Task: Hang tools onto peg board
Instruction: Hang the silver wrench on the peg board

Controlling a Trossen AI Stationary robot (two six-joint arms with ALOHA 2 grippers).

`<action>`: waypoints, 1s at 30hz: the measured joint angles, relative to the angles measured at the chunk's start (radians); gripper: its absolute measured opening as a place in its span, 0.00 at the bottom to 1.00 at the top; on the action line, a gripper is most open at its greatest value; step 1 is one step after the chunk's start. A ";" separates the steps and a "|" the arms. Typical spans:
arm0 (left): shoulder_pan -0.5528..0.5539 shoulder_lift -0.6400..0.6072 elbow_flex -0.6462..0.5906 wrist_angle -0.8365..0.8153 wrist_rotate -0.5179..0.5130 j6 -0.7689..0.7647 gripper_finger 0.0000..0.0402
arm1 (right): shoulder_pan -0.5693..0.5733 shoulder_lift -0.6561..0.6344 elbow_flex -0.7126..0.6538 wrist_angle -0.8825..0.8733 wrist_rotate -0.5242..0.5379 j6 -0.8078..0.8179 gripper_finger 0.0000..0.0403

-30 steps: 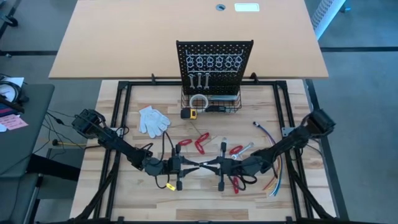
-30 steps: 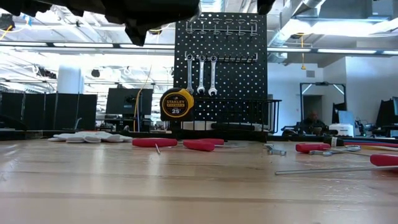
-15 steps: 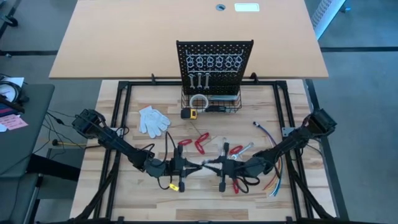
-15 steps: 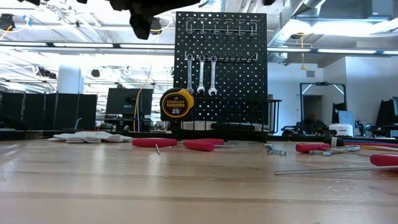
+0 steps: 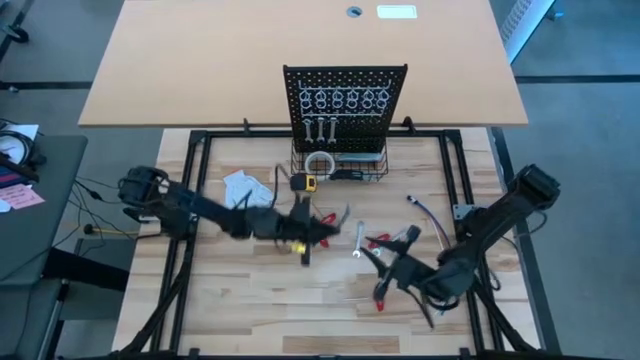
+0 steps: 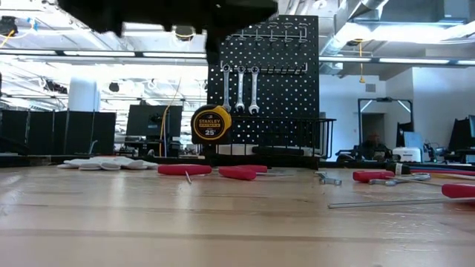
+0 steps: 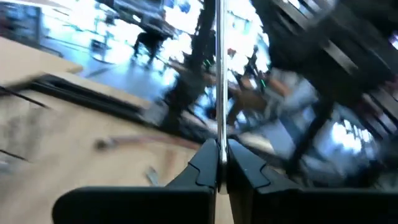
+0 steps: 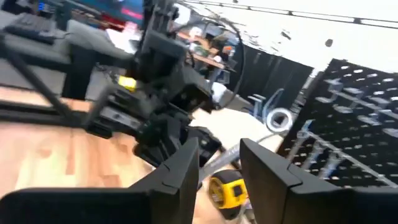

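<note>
The peg board [image 5: 345,100] stands upright at the table's far middle, with three silver wrenches [image 6: 239,89] hanging on it and a wire basket [image 5: 340,165] at its base. My left gripper [image 5: 322,230] reaches over the table's middle, shut on a slim silver wrench [image 7: 219,74]. My right gripper [image 8: 219,171] sits to the near right of it [image 5: 380,258], open with nothing between its fingers. Red-handled tools [image 5: 380,240] and another wrench [image 5: 358,242] lie flat on the table between the arms. My left gripper pinches one end of the silver wrench [image 7: 219,142] between its two fingers. The wrench shows edge-on and sticks out well past the fingertips. It is lifted clear of the table.
A yellow tape measure [image 5: 303,182] stands in front of the basket. A white glove [image 5: 240,188] lies at the far left, partly under my left arm. Coloured wires [image 5: 440,295] lie at the right. More red-handled tools [image 6: 237,173] lie across the middle.
Both grippers met over the table's near middle with the wrench between them. My right gripper has opened, let go and drawn back toward the near right, rolling. My left gripper has swung up and toward the peg board, carrying the wrench clear of the table.
</note>
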 joint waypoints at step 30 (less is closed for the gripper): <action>0.395 0.219 0.139 0.071 0.009 -0.425 0.01 | 0.109 -0.125 0.000 -0.119 0.033 -0.113 0.32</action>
